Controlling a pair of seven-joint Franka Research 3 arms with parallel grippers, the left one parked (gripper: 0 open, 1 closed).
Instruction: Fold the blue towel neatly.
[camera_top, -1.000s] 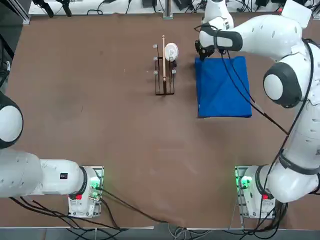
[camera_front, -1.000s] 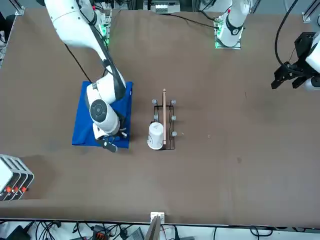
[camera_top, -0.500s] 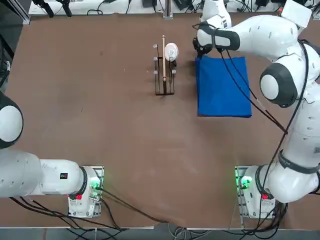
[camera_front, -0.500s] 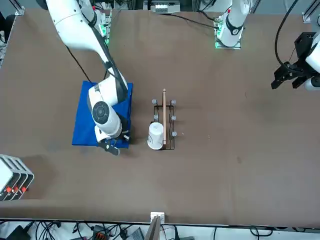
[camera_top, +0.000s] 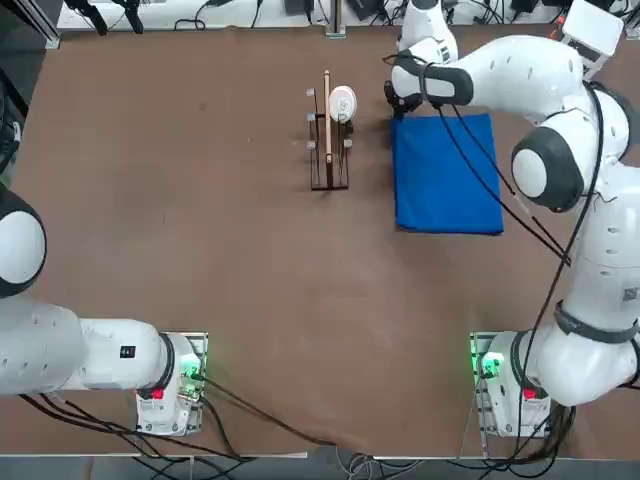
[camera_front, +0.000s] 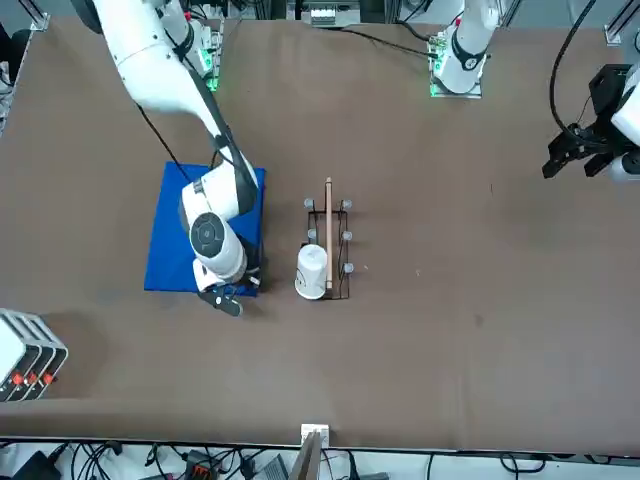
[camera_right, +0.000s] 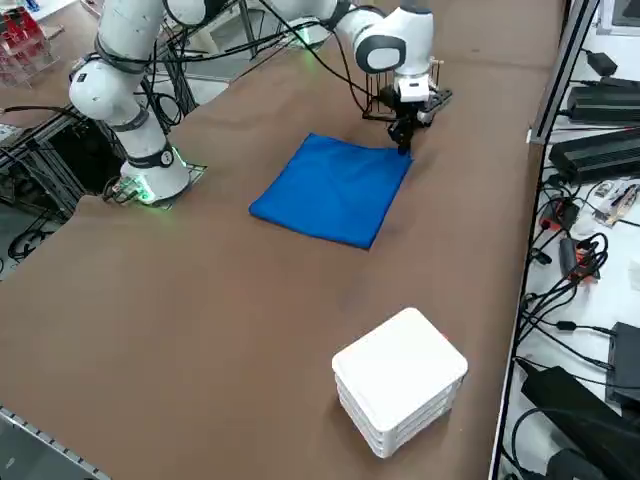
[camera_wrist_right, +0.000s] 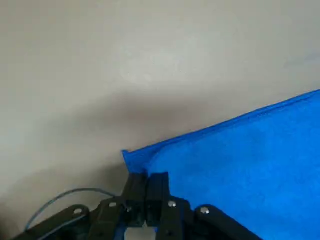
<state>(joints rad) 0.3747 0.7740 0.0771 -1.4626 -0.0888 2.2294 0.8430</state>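
We're looking at the blue towel (camera_top: 440, 185), and it lies flat on the desk (camera_right: 200, 330) in a neat rectangle, smooth across its top, over on the right arm's side! Our right claw (camera_wrist_right: 147, 175) is right at one corner of it, out at the far edge from the arm's base, and the wrist view gives us the fingertips: closed, side by side, just at that blue corner. Whether any cloth is pinched between them, we cannot tell.

Above it we have the white right arm (camera_front: 165, 75), reaching out over the towel, with a black cable (camera_top: 560, 270) looping alongside. Next to the towel, toward the middle of the desk, we see the small wire rack (camera_top: 329, 165), a wooden rod (camera_front: 329, 235) running along it and a white cup (camera_front: 311, 272) at one end. And on the towel's other side, well apart from it, we spot a stack of white trays (camera_right: 400, 380), sitting near the desk's edge!
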